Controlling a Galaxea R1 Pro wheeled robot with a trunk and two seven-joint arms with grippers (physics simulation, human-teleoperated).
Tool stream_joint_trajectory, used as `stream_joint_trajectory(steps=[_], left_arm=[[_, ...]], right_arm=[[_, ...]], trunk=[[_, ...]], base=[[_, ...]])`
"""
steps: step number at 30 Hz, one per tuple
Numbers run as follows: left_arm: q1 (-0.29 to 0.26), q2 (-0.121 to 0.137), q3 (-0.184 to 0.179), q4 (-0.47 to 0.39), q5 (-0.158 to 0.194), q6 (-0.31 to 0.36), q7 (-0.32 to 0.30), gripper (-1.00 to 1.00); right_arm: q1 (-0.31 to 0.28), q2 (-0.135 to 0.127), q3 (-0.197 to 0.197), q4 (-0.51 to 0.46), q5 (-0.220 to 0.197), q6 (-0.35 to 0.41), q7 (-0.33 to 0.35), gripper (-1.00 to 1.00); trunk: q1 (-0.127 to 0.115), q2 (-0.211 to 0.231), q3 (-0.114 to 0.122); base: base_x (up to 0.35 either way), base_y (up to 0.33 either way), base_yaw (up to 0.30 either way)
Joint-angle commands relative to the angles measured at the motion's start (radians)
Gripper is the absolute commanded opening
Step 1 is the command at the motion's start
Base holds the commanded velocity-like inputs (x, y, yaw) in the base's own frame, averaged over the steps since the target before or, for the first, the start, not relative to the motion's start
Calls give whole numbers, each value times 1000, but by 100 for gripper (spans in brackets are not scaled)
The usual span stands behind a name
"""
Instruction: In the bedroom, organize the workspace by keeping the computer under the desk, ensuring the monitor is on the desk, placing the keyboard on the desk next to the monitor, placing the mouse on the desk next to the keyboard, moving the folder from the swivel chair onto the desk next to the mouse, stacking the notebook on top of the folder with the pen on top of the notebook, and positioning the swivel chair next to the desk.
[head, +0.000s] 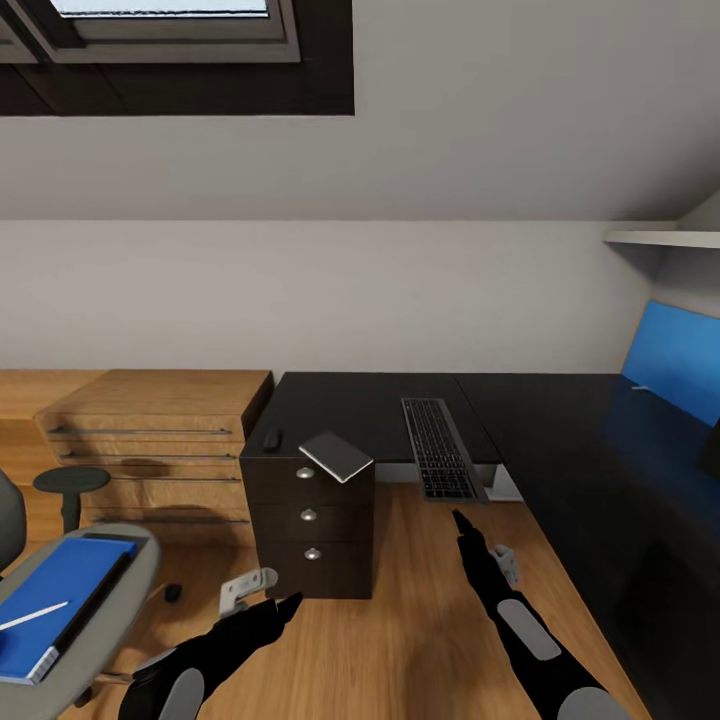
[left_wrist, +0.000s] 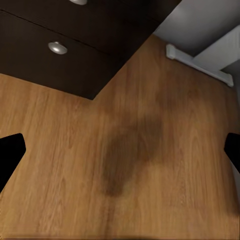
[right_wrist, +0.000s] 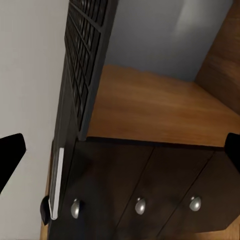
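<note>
Ahead, keyboard (head: 438, 447) just beyond right hand (head: 458, 518), both hands' fingers apart.

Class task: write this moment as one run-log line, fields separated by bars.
left gripper: open, empty | right gripper: open, empty | keyboard: on desk, overhanging edge | notebook: on desk corner | folder: on swivel chair, pen atop
</note>
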Motion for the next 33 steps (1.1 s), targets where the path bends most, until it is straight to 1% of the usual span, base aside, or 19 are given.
stream_joint_trajectory(steps=[1,13,17,22,29,33], left_arm=[[-1,0,0,1,11,4,9,100],[-1,1,0,11,11,4,9,100],[-1,1,0,17,10,4,9,100],[-1,1,0,18,9,4,9,100],[-1,1,0,18,8,3,9,100],[-1,1,0,18,8,2,9,100]], right_arm=[[-1,-1,8,1,-10,-6,3,100],[-1,0,6,0,-10,-5,3,100],[-1,0,6,0,-10,-5,3,100],[-1,0,6,0,-10,-5,3,100],[-1,0,6,0,-9,-5,2,100],[-1,0,6,0,-10,-5,2,100]], trunk=[[0,-1,-1],[0,-1,-1],[0,-1,-1],[0,-1,-1],[0,-1,-1],[0,-1,-1]], base=[[109,0,0],[185,0,0],[65,0,0],[217,0,0],[76,0,0],[206,0,0]])
